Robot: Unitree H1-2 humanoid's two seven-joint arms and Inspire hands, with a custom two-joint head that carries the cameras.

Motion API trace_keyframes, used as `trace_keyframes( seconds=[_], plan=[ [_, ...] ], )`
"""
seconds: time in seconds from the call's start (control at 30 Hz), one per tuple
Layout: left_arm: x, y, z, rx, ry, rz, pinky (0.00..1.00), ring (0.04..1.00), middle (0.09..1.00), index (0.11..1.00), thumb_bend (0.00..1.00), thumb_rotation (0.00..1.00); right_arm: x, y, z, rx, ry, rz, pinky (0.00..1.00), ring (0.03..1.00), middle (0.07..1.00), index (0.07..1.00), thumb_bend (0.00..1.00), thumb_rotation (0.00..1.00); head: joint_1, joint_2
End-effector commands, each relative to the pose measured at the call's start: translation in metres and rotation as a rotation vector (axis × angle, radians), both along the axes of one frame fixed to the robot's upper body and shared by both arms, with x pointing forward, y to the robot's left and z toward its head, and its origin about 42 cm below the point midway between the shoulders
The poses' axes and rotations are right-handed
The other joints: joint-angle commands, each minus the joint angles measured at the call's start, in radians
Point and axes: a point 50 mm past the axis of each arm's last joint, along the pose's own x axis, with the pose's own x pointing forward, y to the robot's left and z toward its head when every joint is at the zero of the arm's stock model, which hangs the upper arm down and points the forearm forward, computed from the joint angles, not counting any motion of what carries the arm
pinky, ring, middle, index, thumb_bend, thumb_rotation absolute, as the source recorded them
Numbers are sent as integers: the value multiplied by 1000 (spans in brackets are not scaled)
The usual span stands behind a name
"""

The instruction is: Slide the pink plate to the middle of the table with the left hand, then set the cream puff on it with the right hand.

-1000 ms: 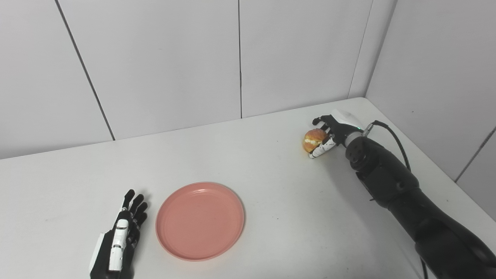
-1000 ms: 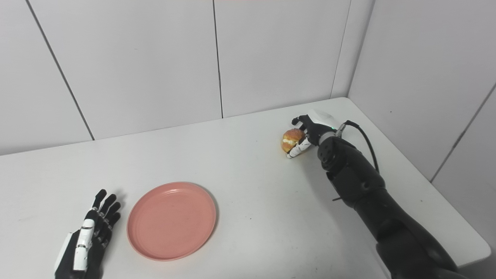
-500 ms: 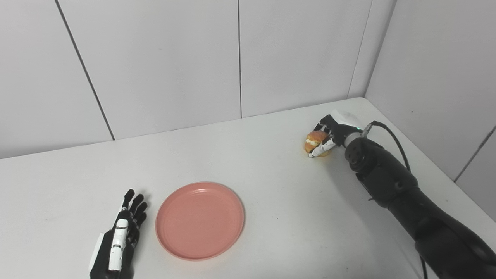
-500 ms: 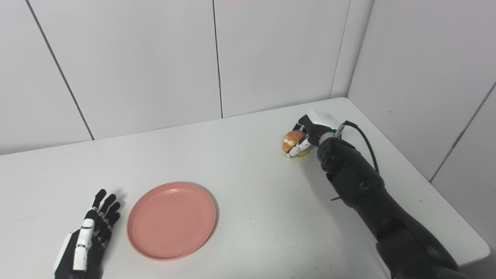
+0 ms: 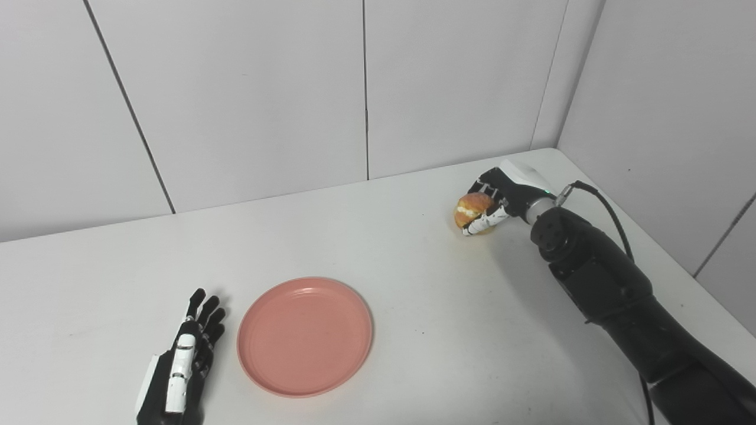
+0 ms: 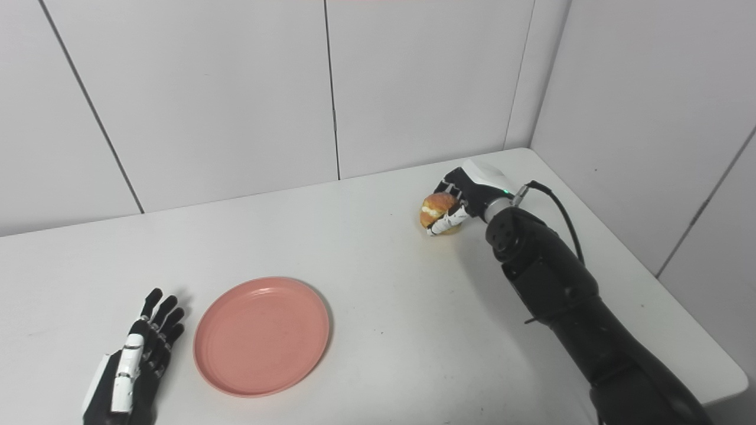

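Observation:
The pink plate point(image 5: 305, 335) lies flat on the white table point(image 5: 413, 283), left of the table's middle and near the front edge. My left hand point(image 5: 180, 366) rests flat on the table just left of the plate, fingers spread, holding nothing and not touching the rim. Far to the right, near the back corner, my right hand point(image 5: 499, 200) is shut on the cream puff point(image 5: 469, 211), a golden bun with white cream in its slit. The puff point(image 6: 435, 208) sits in the fingers, low over the table.
White wall panels close off the back and the right side of the table. A black cable point(image 5: 605, 209) loops off the right wrist. The table's right edge point(image 6: 703, 348) runs close beside the right forearm.
My right hand closed its fingers around the cream puff and has shifted slightly left and up with it. The left hand and the plate have stayed still.

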Motion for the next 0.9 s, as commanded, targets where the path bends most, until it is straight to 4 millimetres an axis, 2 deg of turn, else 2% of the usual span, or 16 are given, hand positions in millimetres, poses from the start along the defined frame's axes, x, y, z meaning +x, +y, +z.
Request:
trace_keyframes(
  seconds=[0.0,0.27,0.43,0.47,0.57,0.7,0.87],
  plan=[
    [-13,0,-25,4,89,12,979,962,971,975,398,1000,-5,-1,39,-33,-82,-4,314,392,439,540,517,0,2,2],
    [-13,-4,-25,5,86,16,990,967,975,978,404,1000,-22,29,68,-31,-129,86,336,411,439,542,518,0,15,7],
    [-13,-12,-24,14,79,26,974,958,966,968,420,1000,-35,52,85,-38,-168,172,342,417,442,545,517,0,60,17],
    [-13,-14,-24,13,78,29,973,959,967,969,427,1000,-37,56,87,-44,-172,191,338,413,443,545,517,0,89,26],
    [-15,-21,-21,14,73,34,960,953,961,964,440,1000,-45,70,92,-44,-174,248,339,415,444,542,517,0,122,35],
    [-15,-35,-16,16,69,42,955,950,959,961,441,1000,-55,89,93,-32,-179,338,345,416,442,546,516,0,211,54],
    [-15,-49,-9,18,65,53,966,953,963,964,444,1000,-62,110,89,-23,-165,395,351,425,446,543,517,0,254,67]
  ],
)
